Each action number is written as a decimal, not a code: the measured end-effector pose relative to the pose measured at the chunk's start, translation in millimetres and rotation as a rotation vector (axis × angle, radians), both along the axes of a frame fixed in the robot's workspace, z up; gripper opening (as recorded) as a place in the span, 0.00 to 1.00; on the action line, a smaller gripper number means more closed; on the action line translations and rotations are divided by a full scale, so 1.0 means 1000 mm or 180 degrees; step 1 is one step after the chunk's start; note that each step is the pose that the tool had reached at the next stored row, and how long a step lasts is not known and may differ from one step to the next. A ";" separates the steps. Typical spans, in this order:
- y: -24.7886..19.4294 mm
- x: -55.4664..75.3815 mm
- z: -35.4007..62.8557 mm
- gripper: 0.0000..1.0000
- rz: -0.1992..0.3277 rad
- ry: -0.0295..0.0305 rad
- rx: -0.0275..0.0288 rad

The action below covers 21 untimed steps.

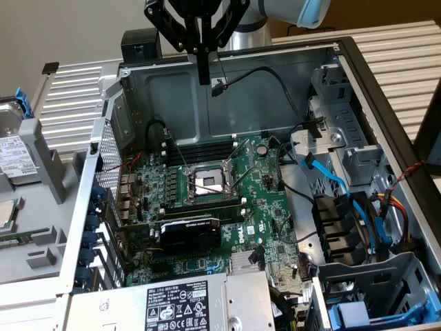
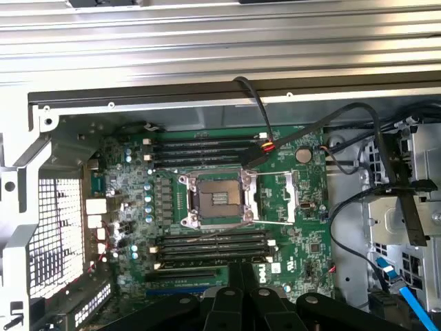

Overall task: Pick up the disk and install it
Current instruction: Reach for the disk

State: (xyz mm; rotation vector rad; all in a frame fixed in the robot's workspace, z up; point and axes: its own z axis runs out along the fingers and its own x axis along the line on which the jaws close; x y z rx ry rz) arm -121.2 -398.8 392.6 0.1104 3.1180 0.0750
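The disk (image 1: 14, 155), a grey-metal drive with a white printed label in a blue carrier frame, rests at the exterior view's far left edge on a grey stand (image 1: 41, 200), outside the computer case. My gripper (image 1: 204, 77) hangs high over the rear of the open case, well to the right of the disk and above the motherboard. Its black fingers are pressed together with nothing between them. In the wrist view the shut fingers (image 2: 241, 279) point down at the motherboard's CPU socket (image 2: 219, 200).
The open case (image 1: 386, 103) holds the motherboard (image 1: 213, 200), a black graphics card (image 1: 189, 231) and a silver power-supply box (image 1: 186, 303). Drive bays with blue and black cables (image 1: 344, 193) line the exterior view's right side. A processor chip (image 1: 5, 215) lies on the stand.
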 end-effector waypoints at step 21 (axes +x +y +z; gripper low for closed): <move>0.0161 -0.025 0.0004 0.11 0.0000 -0.0037 -0.0088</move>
